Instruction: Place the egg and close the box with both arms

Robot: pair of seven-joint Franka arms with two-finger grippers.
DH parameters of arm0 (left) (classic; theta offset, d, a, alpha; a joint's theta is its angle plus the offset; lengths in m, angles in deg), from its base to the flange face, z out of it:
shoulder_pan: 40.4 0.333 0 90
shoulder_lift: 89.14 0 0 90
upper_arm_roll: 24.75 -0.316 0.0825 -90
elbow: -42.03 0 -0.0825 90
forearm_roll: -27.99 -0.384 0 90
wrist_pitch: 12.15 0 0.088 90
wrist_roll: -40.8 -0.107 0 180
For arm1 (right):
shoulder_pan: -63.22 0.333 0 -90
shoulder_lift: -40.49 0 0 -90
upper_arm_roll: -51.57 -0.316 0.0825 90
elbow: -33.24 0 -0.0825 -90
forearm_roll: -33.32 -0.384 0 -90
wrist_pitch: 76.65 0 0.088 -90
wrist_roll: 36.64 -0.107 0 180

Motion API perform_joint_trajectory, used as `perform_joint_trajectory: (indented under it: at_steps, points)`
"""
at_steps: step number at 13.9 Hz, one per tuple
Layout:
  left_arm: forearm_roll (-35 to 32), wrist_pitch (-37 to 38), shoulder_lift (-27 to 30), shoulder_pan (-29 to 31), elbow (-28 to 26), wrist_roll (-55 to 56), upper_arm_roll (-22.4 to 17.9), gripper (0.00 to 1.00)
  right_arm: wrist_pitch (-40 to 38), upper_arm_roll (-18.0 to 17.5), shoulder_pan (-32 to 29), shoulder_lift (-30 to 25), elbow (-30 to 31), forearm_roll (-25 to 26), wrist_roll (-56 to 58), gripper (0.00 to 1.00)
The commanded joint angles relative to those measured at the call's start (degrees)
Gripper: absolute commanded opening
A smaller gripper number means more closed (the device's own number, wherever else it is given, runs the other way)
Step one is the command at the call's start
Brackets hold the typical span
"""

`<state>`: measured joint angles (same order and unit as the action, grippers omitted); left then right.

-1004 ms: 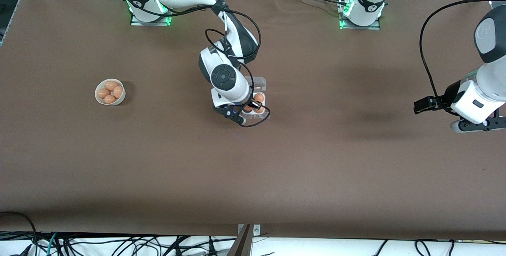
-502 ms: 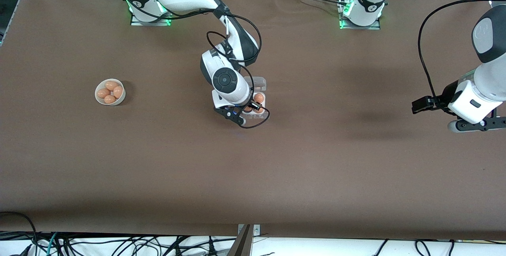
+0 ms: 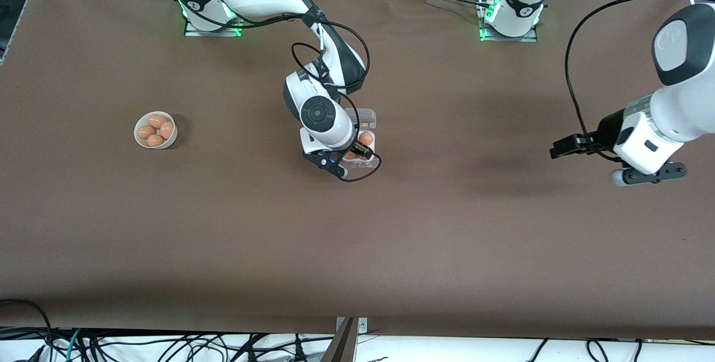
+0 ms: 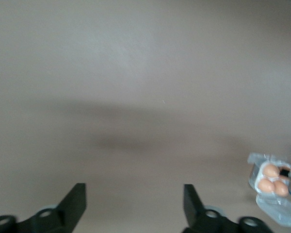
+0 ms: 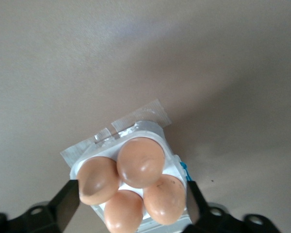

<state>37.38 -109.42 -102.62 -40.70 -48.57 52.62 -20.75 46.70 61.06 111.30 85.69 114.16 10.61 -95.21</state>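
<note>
The box is a small white tray with its clear lid hinged open toward the robots' bases. Several brown eggs fill its cells. My right gripper hangs low over the tray, open; its fingers stand wide on either side of the eggs and grip none. The taped lid lies flat on the table. My left gripper is open and empty over bare table near the left arm's end. From there the box shows small and distant beside the left gripper.
A round white bowl with several more brown eggs sits toward the right arm's end of the table. Brown tabletop stretches between the box and the left gripper. Black cables loop from both wrists.
The left arm has swung in from the table's end toward the box. The right gripper stays over the box and has opened.
</note>
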Motion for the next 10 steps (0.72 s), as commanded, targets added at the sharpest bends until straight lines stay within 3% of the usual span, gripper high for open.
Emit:
perform_joint_trajectory:
  at_steps: [1,4,5,7,10]
  points:
    - [1.07,5.67,-0.58,-0.31,0.95,0.83,2.49,0.53,-0.65,0.18,-2.37,0.16,-2.97,-1.02,1.53,1.0]
    - [1.07,11.65,-1.72,-0.49,1.04,0.83,7.93,0.18,-1.27,0.09,-6.85,-1.16,-4.2,-0.93,7.04,1.0]
    - [1.16,13.14,-2.42,-0.58,1.04,0.92,9.43,0.1,-1.88,0.09,-8.08,-1.6,-4.2,-1.02,9.85,1.0]
    - [4.21,14.48,-4.09,-1.54,1.04,5.45,11.64,0.05,-5.46,0.27,-11.51,-3.79,-4.2,-1.02,14.25,1.0]
    - [12.56,14.39,-6.81,-5.66,1.21,15.75,11.64,0.02,-13.81,0.97,-16.78,-7.31,-4.11,-0.32,23.82,1.0]
